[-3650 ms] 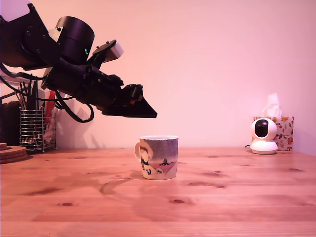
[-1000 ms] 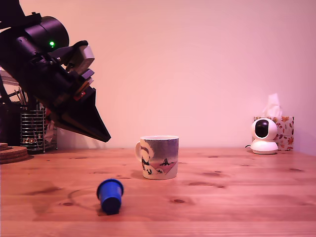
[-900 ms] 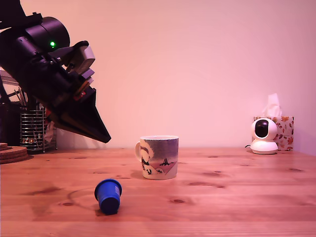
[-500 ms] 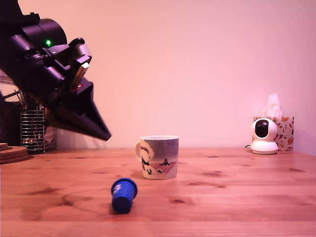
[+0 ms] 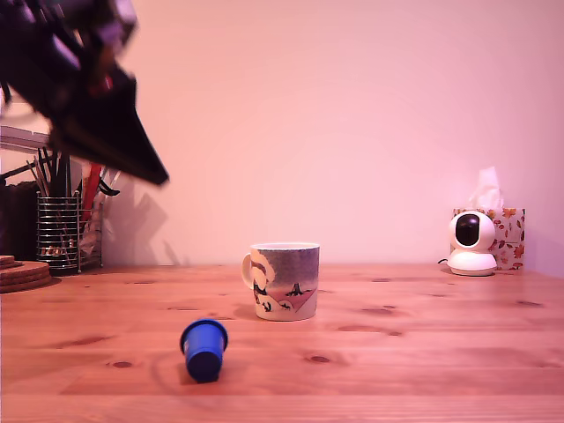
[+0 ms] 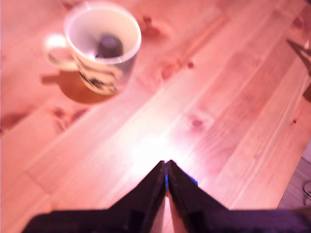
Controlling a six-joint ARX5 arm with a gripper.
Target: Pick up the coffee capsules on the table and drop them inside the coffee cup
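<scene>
A bright blue coffee capsule (image 5: 204,348) lies on its side on the table (image 5: 423,352), in front of the coffee cup (image 5: 282,280) and toward the exterior view's left. My gripper (image 5: 160,178) hangs high at that view's upper left, motion-blurred, well above the capsule. The wrist view shows my gripper (image 6: 166,166) with its fingers (image 6: 146,191) pressed together and nothing between them. A sliver of the blue capsule (image 6: 192,180) peeks out behind them. A blackish capsule (image 6: 109,46) rests at the bottom of the cup (image 6: 97,73), which stands on the table (image 6: 218,97).
A wire-mesh pen holder (image 5: 66,231) and stacked cork coasters (image 5: 22,273) stand at the exterior view's back left. A small white camera (image 5: 471,242) and a floral tissue box (image 5: 504,231) stand at the back right.
A blue capsule has appeared on the table and rolled a little right, then back left. My arm has swung from above the cup to the left and risen.
</scene>
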